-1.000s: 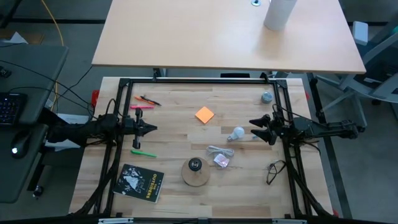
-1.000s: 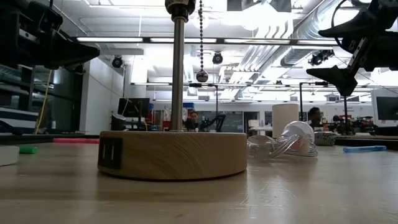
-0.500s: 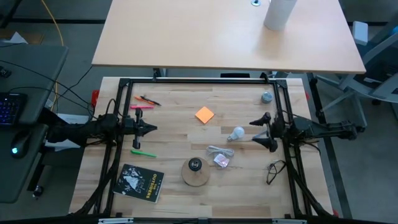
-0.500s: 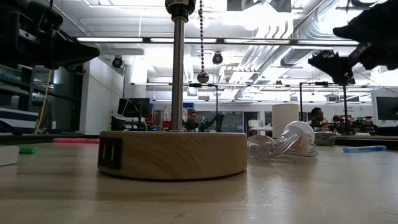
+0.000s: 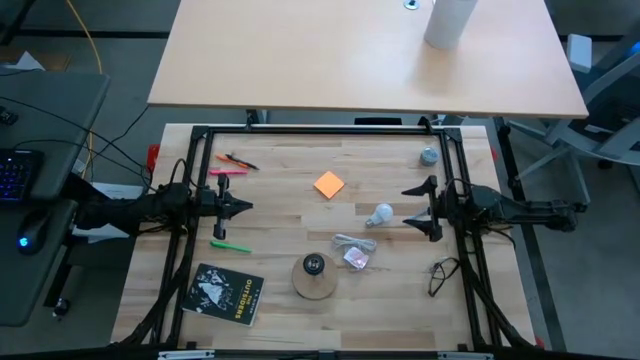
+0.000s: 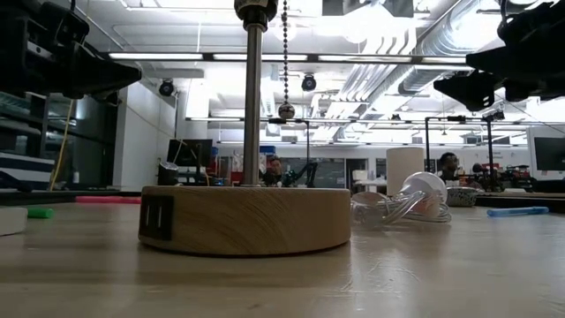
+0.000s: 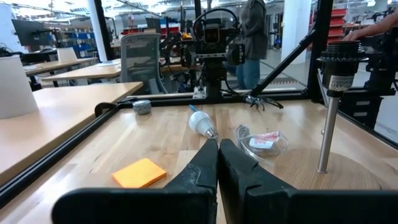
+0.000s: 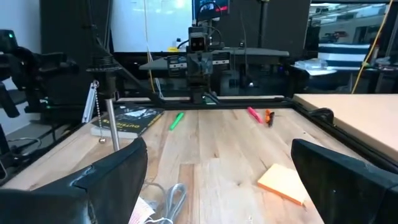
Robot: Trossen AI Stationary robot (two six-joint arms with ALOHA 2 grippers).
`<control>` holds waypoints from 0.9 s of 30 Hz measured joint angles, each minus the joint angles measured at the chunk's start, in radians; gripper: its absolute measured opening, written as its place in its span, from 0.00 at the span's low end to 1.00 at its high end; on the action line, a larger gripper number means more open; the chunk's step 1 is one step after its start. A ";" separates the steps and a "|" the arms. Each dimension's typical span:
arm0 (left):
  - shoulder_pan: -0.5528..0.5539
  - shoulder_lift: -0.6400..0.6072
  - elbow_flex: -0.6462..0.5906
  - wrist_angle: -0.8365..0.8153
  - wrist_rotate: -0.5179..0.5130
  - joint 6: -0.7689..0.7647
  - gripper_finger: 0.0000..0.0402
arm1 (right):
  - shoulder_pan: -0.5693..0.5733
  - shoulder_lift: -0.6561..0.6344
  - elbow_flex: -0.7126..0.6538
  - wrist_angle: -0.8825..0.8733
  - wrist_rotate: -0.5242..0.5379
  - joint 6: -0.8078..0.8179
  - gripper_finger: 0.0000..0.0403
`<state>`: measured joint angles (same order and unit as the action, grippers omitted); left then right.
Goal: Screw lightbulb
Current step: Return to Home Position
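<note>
High view: the small white frosted globe lightbulb (image 5: 381,213) lies loose on its side on the pale wooden table (image 5: 280,230). It is out of the tan round wooden lamp base with a black socket (image 5: 314,276), which stands nearer and to the left. The right pincer (image 5: 412,207) hangs just right of the lightbulb without touching it, spread and empty, which would suit an arm parking itself. The left pincer (image 5: 245,207) waits well to the left, pressed together.

Low view: the lightbulb (image 6: 422,187) rests on the table, with the right pincer (image 6: 468,78) high above it and to the right.

Left wrist view: the pressed-together fingers (image 7: 205,162) point across at the lightbulb (image 7: 199,122), well apart from it.

Right wrist view: the wide-set fingers (image 8: 115,174) hold nothing, and the lightbulb does not show.
</note>
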<state>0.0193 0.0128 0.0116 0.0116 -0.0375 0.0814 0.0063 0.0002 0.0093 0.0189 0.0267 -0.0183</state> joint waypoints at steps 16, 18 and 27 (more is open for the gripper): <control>0.000 0.000 0.000 0.000 0.000 0.000 0.00 | 0.000 0.018 0.000 0.000 -0.001 0.253 0.96; 0.000 0.000 0.000 0.000 0.000 0.000 0.00 | 0.000 0.018 0.000 0.000 -0.001 0.276 0.96; 0.000 0.000 0.000 0.000 0.000 0.000 0.00 | 0.000 0.018 0.000 0.000 -0.001 0.309 0.96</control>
<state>0.0193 0.0131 0.0116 0.0119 -0.0373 0.0815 0.0063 0.0181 0.0090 0.0185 0.0257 0.2909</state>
